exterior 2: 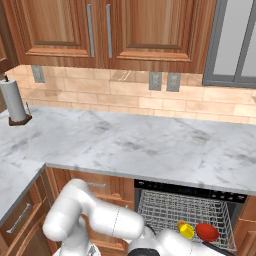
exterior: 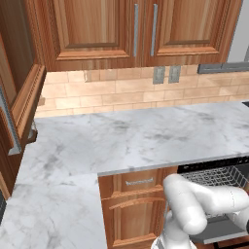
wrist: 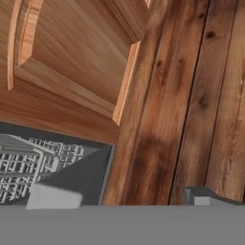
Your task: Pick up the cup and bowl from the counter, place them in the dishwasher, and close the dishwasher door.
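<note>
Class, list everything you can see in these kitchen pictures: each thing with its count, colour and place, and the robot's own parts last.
cup: one, yellow, in the dishwasher rack.
bowl: one, red, right of the cup.
dishwasher: one, grey wire rack, open under the counter.
dishwasher door: one, grey, dropped open.
counter: one, white marble, L-shaped.
paper towel roll: one, white, counter's far left.
wall outlets: three, grey, on the backsplash.
arm: one, white, reaching low.
gripper: one, open.

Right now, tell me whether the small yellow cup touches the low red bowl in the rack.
Cannot tell. Right base view: yellow cup and red bowl sit close together; any gap is unclear.
</note>
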